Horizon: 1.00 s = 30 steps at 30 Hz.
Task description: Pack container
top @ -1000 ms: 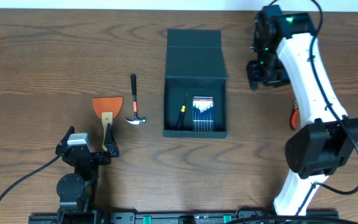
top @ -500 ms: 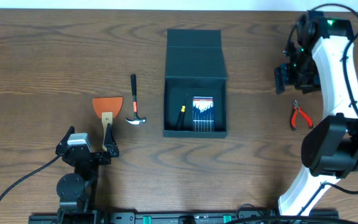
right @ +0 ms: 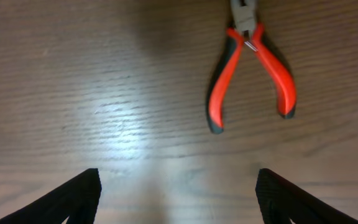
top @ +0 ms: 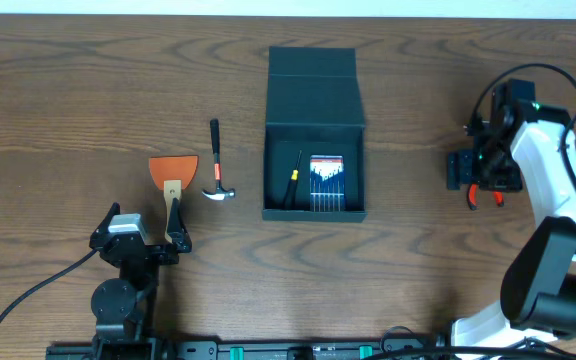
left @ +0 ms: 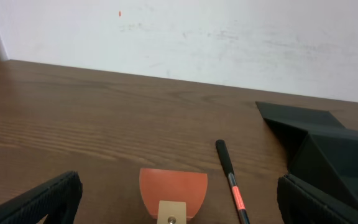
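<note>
White right arm (top: 546, 165) hovers over red pliers (right: 248, 42), gripper (right: 178, 190) spread wide.

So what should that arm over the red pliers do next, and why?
Probably ease the right pincer forward and down over the red-handled pliers. Its jaws stand open and empty, the pliers lie loose just ahead of it, and the open dark green box has room.
</note>
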Available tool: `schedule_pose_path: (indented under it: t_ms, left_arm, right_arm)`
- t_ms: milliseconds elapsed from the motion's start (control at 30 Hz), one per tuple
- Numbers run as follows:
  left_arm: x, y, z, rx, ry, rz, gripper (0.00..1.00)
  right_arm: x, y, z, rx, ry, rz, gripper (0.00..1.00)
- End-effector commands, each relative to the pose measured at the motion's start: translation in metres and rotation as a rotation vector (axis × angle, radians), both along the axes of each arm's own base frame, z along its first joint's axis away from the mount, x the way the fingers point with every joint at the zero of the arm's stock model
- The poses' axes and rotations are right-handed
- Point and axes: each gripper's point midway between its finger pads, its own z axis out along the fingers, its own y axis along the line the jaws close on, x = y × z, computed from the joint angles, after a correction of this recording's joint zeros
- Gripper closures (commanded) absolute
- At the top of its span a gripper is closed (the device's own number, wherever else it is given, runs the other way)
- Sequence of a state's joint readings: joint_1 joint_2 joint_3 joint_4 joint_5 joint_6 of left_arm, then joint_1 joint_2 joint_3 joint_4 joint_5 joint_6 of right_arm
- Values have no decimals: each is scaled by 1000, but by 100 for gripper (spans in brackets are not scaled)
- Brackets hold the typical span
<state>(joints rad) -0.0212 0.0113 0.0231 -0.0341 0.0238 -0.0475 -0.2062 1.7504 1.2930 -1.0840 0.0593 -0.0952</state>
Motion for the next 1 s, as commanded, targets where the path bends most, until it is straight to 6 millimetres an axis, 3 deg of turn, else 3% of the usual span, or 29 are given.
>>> schedule_pose_path:
  t_ms: [0,133,300,533,967]
  left_arm:
    - [-1,3,-18,12,55,12,1]
    - [-1,3,-18,12,55,12,2]
    - [-1,3,-18,12,55,12,1]
    - [-1,3,-18,12,55,12,1]
    - [-1,3,-18,12,55,12,2]
  right_arm:
    - [-11,-9,-11,6,5,-23,16]
    - [-12,-14,-24,2,-10,-44,14]
    - [-5,-16,-25,-5,-41,-67,7]
    - [-3,-17,-30,-3,-42,-105,14]
    - [3,-17,-63,11,6,-103,11]
